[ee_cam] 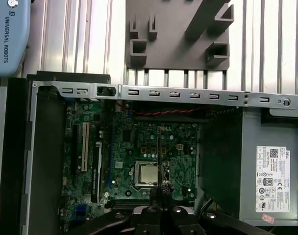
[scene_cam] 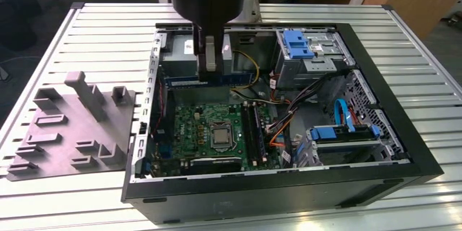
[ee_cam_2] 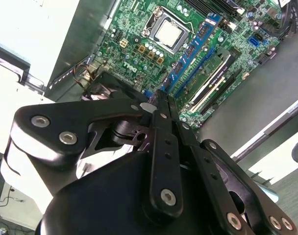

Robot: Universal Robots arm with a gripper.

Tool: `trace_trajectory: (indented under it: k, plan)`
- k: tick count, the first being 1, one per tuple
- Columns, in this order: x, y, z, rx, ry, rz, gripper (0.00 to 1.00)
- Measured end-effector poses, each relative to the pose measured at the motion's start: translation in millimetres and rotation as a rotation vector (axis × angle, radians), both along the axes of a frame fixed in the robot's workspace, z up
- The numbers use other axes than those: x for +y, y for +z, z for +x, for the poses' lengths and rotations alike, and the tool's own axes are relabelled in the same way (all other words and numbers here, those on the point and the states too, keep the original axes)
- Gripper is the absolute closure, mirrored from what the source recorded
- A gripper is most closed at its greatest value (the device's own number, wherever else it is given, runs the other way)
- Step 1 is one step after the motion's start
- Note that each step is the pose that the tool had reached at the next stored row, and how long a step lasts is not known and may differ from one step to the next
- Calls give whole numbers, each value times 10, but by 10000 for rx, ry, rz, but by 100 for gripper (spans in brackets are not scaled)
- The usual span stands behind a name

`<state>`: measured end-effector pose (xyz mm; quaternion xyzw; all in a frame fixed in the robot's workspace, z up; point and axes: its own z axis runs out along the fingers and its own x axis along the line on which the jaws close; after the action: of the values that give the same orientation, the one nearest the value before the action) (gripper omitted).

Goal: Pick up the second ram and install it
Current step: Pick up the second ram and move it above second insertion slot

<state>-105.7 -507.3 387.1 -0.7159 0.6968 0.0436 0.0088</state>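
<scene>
Dark-blue and thin, the second ram hangs pinched at its middle between the clenched jaws of the gripper, which points straight down into the open case. The stick is held clear above the motherboard, over the board's edge nearest the grey power supply, and is seated in nothing. Its long axis runs along that edge, one end toward the grey moulded tray beside the case. The memory slots lie on the board just beside the processor socket and run the other way, so the stick stands crosswise to them. In the first wrist view it shows as a thin line crossing the board beside the socket. In the second wrist view one expansion slot appears to hold a green card.
</scene>
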Motion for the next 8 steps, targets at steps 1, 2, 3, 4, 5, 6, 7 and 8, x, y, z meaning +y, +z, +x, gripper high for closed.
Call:
trace_trajectory:
  k: [1, 2, 3, 4, 5, 6, 7, 8]
  plan:
    - [0, -18, 1, 0, 1, 1, 89]
    - [0, -36, 1, 0, 0, 0, 89]
    - [0, -54, 2, 0, 1, 0, 89]
    - [0, -72, 5, 0, 1, 0, 89]
    - [0, -91, 15, 1, 2, 0, 89]
    - [0, -109, 30, 1, 1, -1, 89]
    - [0, -127, 48, 1, 1, -1, 89]
    - [0, -145, 68, 1, 1, -1, 89]
